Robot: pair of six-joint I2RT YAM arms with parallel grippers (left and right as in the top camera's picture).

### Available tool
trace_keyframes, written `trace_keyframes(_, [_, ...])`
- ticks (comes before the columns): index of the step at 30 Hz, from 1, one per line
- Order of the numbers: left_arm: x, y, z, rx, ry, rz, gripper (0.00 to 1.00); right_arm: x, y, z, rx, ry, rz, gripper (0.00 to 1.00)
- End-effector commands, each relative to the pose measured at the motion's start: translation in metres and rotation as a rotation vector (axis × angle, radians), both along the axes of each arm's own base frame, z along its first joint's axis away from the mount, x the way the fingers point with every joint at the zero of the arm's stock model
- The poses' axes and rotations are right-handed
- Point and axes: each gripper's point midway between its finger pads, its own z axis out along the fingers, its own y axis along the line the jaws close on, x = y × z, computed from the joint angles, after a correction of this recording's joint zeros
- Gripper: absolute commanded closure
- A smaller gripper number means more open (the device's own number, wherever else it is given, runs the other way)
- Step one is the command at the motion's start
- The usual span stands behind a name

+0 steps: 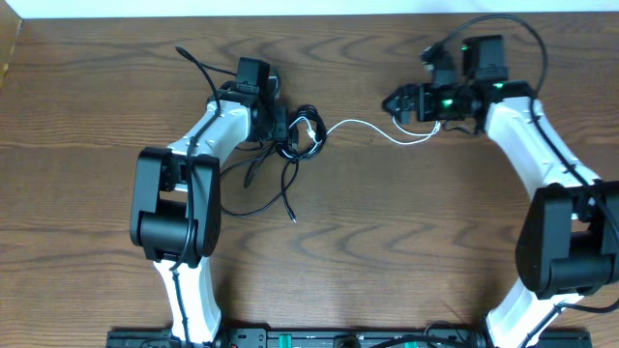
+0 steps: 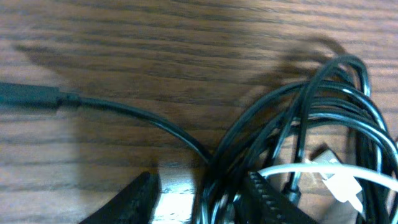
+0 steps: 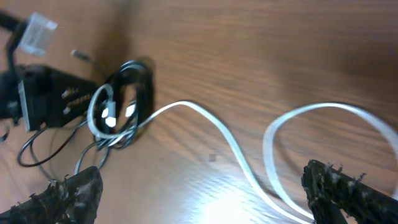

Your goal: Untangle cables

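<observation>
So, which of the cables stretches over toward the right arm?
The white cable: it alone runs out to the right gripper; the black cables lie bunched by the left arm.

Soft even light, wrist views blurred (glare)

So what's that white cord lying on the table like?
The white cord is thin, smooth and plastic-looking, lying slack on the wooden table. It snakes in soft curves from the tangle of black cords, where its small white plug end sits among the loops, across to the open right tool, curling into a loop near its fingers.
</observation>
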Motion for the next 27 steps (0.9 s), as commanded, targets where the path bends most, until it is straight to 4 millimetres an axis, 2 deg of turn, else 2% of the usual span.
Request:
trace_keyframes(1, [-0.006,0.000,-0.012,-0.023,0.041,0.005,0.69,-0.010,0.026,-0.001,-0.008,-0.001,0.059,0.03])
trace_keyframes(6, [-0.006,0.000,-0.012,-0.022,0.040,0.005,0.86,-0.023,0.059,-0.005,-0.047,-0.007,0.122,0.12])
trace_keyframes(9, [-0.003,0.003,-0.011,-0.024,0.033,0.012,0.92,-0.031,0.076,-0.005,-0.044,0.000,0.152,0.22])
trace_keyframes(11, [-0.002,0.008,-0.011,-0.025,0.034,0.023,0.92,-0.037,0.086,-0.005,-0.045,-0.001,0.175,0.29])
trace_keyframes(12, [-0.004,0.012,-0.010,-0.068,0.051,0.033,0.93,-0.040,0.094,-0.007,-0.071,-0.008,0.186,0.52])
trace_keyframes(13, [-0.004,0.007,-0.002,-0.207,0.066,0.021,0.93,-0.045,0.103,-0.008,-0.074,0.003,0.179,0.76])
trace_keyframes(14, [-0.004,0.005,0.003,-0.263,0.066,0.005,0.93,-0.046,0.106,-0.008,-0.067,0.010,0.173,0.77])
trace_keyframes(15, [-0.004,0.003,0.014,-0.376,0.062,-0.024,0.92,-0.048,0.111,-0.007,-0.054,0.025,0.161,0.72])
trace_keyframes(17, [-0.005,0.002,0.027,-0.491,0.046,-0.068,0.92,-0.049,0.115,-0.007,-0.049,0.031,0.157,0.66])
trace_keyframes(19, [-0.006,0.003,0.039,-0.587,0.037,-0.090,0.92,-0.051,0.117,-0.009,-0.046,0.042,0.154,0.50])
trace_keyframes(21, [-0.007,0.007,0.046,-0.646,0.039,-0.085,0.91,-0.053,0.121,-0.011,-0.039,0.059,0.145,0.46])
trace_keyframes(23, [-0.008,0.013,0.047,-0.662,0.044,-0.069,0.73,-0.053,0.125,-0.014,-0.028,0.078,0.128,0.45])
trace_keyframes(24, [-0.007,0.018,0.046,-0.656,0.041,-0.056,0.59,-0.052,0.129,-0.018,-0.018,0.097,0.105,0.45])
trace_keyframes(27, [-0.005,0.032,0.032,-0.554,0.051,-0.009,0.56,-0.051,0.134,-0.029,-0.004,0.150,0.049,0.51])
